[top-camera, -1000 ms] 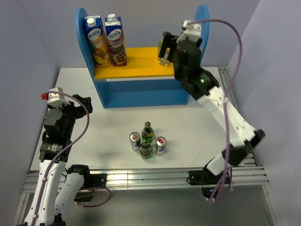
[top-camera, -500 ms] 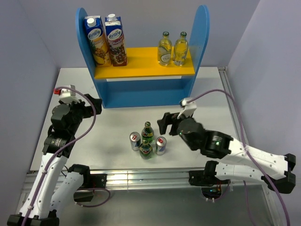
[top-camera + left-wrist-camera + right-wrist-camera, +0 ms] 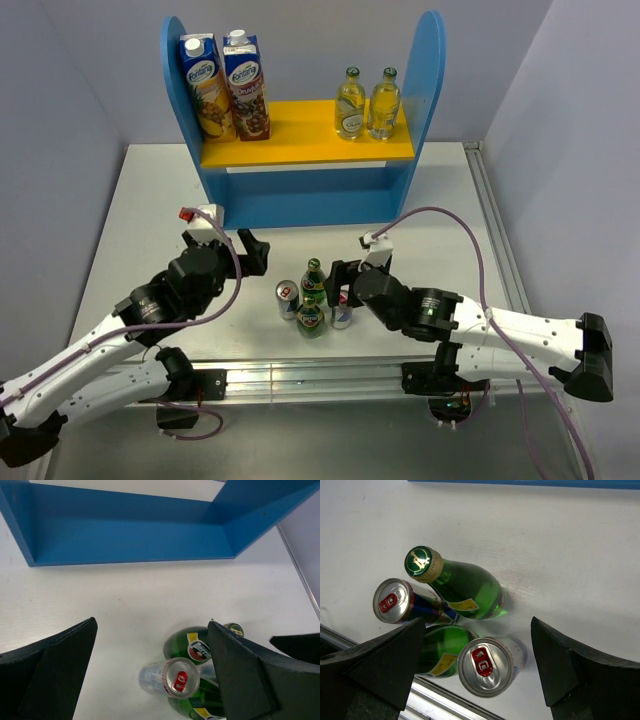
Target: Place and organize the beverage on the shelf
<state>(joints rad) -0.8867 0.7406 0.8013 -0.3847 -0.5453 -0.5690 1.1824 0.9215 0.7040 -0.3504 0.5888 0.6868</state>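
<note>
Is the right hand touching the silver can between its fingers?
Apart. In the right wrist view the open right hand straddles the slim silver can with the red tab, with a clear gap to each black finger.

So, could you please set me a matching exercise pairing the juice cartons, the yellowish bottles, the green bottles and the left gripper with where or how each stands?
Things:
1. juice cartons
2. yellowish bottles
3. green bottles
4. left gripper

Places or states:
A. on the table with the cans
B. open, holding nothing
C. right end of the yellow board
D. left end of the yellow board

Pairs: 1-D, 2-C, 3-A, 4-B
</note>
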